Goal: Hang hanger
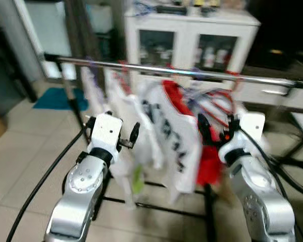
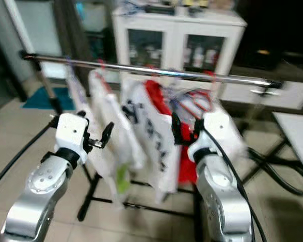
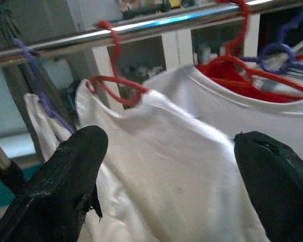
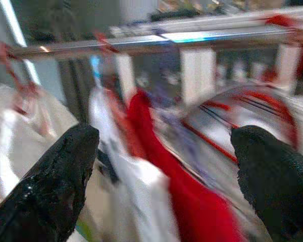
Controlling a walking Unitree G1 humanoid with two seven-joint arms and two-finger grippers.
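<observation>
Blurred rail [image 1: 192, 72] of shirts [image 1: 166, 136], hangers [image 3: 116, 85] indistinct, left hand [image 3: 166, 166] and right hand [image 4: 161, 171] both spread empty.

black print on white shirt [image 1: 169, 132], unreadable

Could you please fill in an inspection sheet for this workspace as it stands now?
Surface: tiled floor; no table in use.
Job's things: metal rail carrying red hangers and a purple hanger; white shirts and a red garment hang from it.
Clutter: nothing seen on the floor beneath the rack.
Grippers: left pincer open, facing a white shirt; right pincer open, facing the red garment; neither holds anything.
Cables: black cable along the left arm; more cables on the right.
Surroundings: white glass-door cabinet behind the rail; blue mat.
</observation>
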